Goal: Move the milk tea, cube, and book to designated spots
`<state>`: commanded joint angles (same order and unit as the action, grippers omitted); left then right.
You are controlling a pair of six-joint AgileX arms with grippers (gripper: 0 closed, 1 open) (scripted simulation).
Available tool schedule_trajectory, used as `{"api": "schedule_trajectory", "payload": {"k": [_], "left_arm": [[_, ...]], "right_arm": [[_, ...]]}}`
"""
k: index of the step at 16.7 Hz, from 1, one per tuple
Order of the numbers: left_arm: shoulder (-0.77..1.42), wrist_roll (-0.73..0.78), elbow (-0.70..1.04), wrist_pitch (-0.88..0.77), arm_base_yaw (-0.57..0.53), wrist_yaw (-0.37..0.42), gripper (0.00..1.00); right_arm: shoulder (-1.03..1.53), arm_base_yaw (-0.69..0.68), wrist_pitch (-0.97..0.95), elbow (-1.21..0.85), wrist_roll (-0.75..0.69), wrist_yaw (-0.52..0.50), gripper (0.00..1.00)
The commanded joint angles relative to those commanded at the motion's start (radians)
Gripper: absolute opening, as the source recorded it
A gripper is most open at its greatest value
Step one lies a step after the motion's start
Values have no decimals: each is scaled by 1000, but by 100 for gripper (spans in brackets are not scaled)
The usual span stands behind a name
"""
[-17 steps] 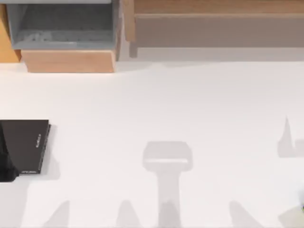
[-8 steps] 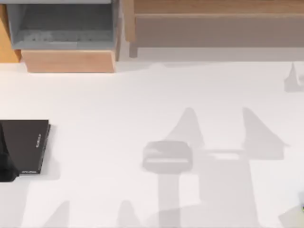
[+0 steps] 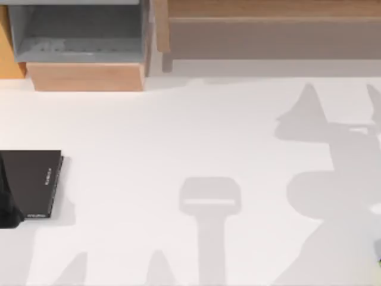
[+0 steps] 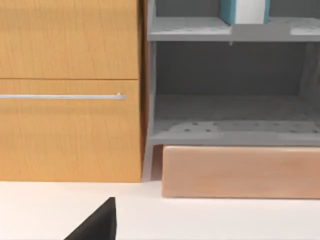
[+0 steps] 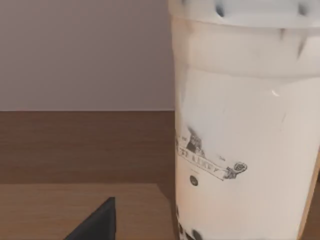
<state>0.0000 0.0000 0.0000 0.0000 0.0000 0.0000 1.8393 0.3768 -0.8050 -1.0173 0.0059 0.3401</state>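
The white table (image 3: 178,131) has a flat black book (image 3: 30,183) lying at its left edge, with tiny white letters on its spine. Grey shadows of the arms fall on the table's right side and near its bottom edge. At the far left of the table stands a grey shelf (image 3: 83,36) with a light wooden block (image 3: 83,77) at its foot. A long brown wooden shelf (image 3: 268,36) runs along the back to the right of it. In the left wrist view, a black bit of the left gripper (image 4: 97,225) pokes in low, above the table and facing the grey shelf. I cannot tell if this gripper is spread or pressed together. The book (image 4: 244,11), teal with white pages, stands upright on the upper board of the grey shelf. Beside the shelf is an orange wooden cabinet (image 4: 70,125) with a thin silver handle (image 4: 60,96). In the right wrist view, the milk tea (image 5: 245,130) is very close, a tall white cup with a small dark print and dark pearls at the bottom. It stands upright in front of brown wood. A black bit of the right gripper (image 5: 97,222) shows just beside it, and I cannot tell if it pinches the cup.
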Motion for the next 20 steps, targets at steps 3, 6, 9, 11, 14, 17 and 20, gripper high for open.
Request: {"api": "schedule_trajectory", "payload": {"k": [3,6,9,11,14,17,20], "left_arm": [[0,0,0,0,0,0,100],[0,0,0,0,0,0,100],[0,0,0,0,0,0,100],[0,0,0,0,0,0,100],[0,0,0,0,0,0,100],[0,0,0,0,0,0,100],[0,0,0,0,0,0,100]], "right_arm": [[40,13,-28,-36,0,13,100],[40,13,-28,-36,0,13,100],[48,8,-22,-47,0,8,100],[85,1,-6,-102,0,0,100],[167,-20,33,-223,-1,-22,100],[247,-41,76,-348,-2,-44,100],[288,-47,99,-410,-2,-51,100]]}}
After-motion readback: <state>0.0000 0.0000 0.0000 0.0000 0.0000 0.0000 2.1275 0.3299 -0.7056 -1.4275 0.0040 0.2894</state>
